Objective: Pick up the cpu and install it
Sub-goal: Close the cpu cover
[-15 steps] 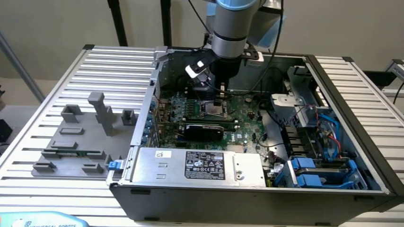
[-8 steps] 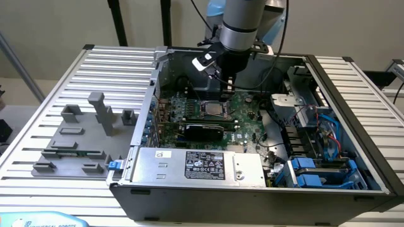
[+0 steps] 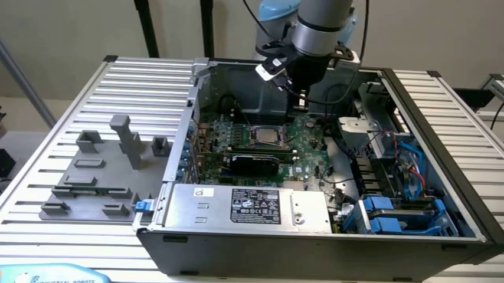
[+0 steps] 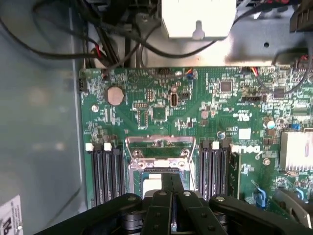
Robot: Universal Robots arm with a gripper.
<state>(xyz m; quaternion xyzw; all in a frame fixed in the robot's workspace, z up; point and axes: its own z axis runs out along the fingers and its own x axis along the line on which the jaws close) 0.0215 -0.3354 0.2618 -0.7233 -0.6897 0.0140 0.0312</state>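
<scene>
Gripper (image 3: 303, 105) clenched and empty, hanging upper centre of the exterior view; the cpu (image 3: 268, 136) lies in the socket (image 4: 157, 164) at mid-frame, apparently seated; keep any approach vertical, contact light and square.

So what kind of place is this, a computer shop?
Probably a robot lab or test workshop rather than a shop. A robot arm hangs over an open computer case with its green motherboard showing, and it all sits on a slatted metal table with grey holder blocks.
</scene>
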